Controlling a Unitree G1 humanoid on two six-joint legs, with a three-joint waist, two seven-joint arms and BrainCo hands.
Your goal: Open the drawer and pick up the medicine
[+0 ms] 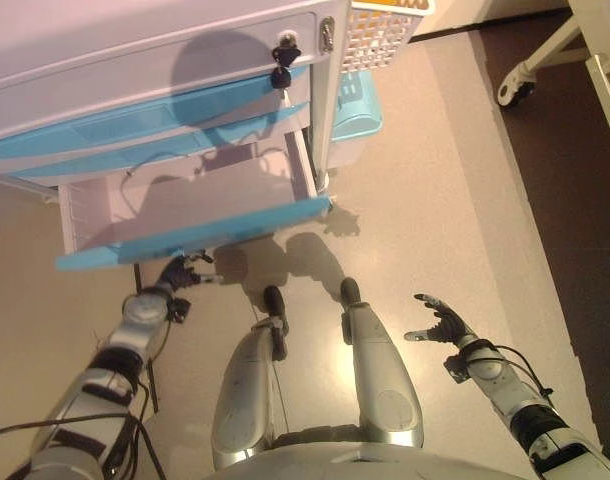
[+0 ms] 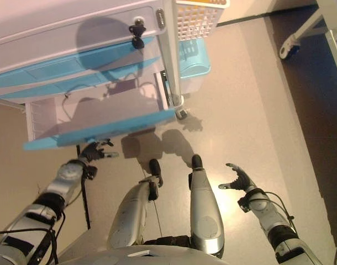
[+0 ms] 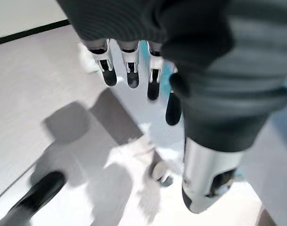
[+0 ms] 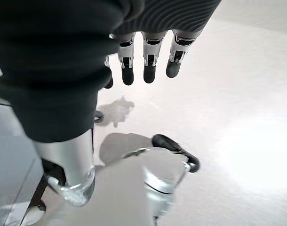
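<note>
Blue-fronted and pulled well out, the lowest drawer (image 1: 195, 215) of the pale cabinet (image 1: 135, 60) stands open over the floor (image 1: 425, 200). Its pale inside, as far as I can see into it from both eye views, shows only shadow and bare bottom; I cannot find the medicine anywhere, not in the drawer and not in either hand. It may lie toward the back, under the closed drawers above, or be too small to make out.

The left hand (image 1: 177, 272) hangs just below the drawer's blue front edge, close to it but not gripping it; in its own wrist view the fingers (image 3: 130, 68) point out straight and a little apart, holding nothing. The right hand (image 1: 440, 320) waits well off to the other side above bare floor, fingers (image 4: 149, 61) spread and relaxed, also empty.

So the opening looks done and the reach-in is what is left. To do it well, I think the left hand has to rise clear of the front lip before moving inward, or the fingers will catch the blue edge and shove the drawer back. The head should look deeper into the drawer first, since the target is not yet in sight. Keys (image 1: 283, 62) dangle from the lock above, and a white basket (image 1: 385, 30) hangs at the cabinet's side; neither is in the way.
</note>
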